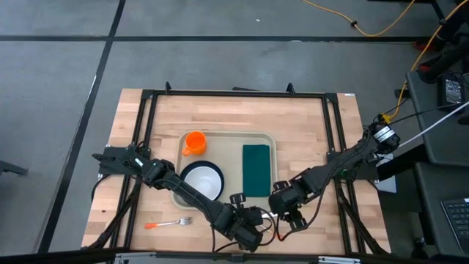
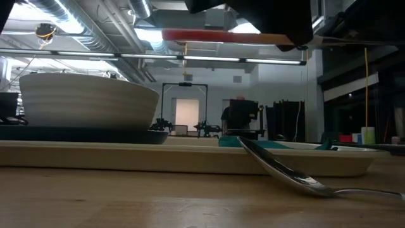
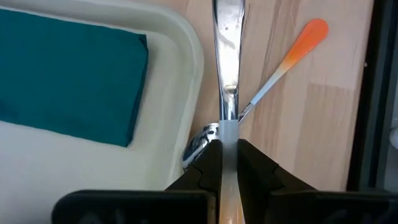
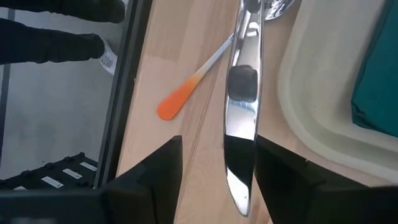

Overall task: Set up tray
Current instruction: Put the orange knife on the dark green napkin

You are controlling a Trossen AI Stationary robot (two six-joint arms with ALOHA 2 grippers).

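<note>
The pale tray (image 1: 220, 136) holds an orange cup (image 1: 194, 143), a white bowl (image 1: 203, 181) on a dark plate, and a green napkin (image 1: 256, 170). Near the tray's near right corner, my left gripper (image 3: 229, 165) is shut on an orange-handled knife (image 3: 227, 62). My right gripper (image 4: 217, 168) is open, a finger on each side of the knife's blade tip (image 4: 240, 186); whether either touches it I cannot tell. Below them an orange-handled spoon (image 3: 273, 74) lies on the table, its bowl (image 2: 278, 166) leaning on the tray's rim. My left gripper pinches the knife between its two fingers where the orange handle meets the metal blade (image 3: 229, 134). The fingers slant down from the table's left. The blade runs on ahead of them toward my right gripper. The knife is lifted clear of the table and the spoon.
An orange-handled fork (image 1: 168, 224) lies on the wood left of the tray, near the front edge. A black metal frame (image 1: 234, 94) runs around the table. Bare wood shows right of the tray.
</note>
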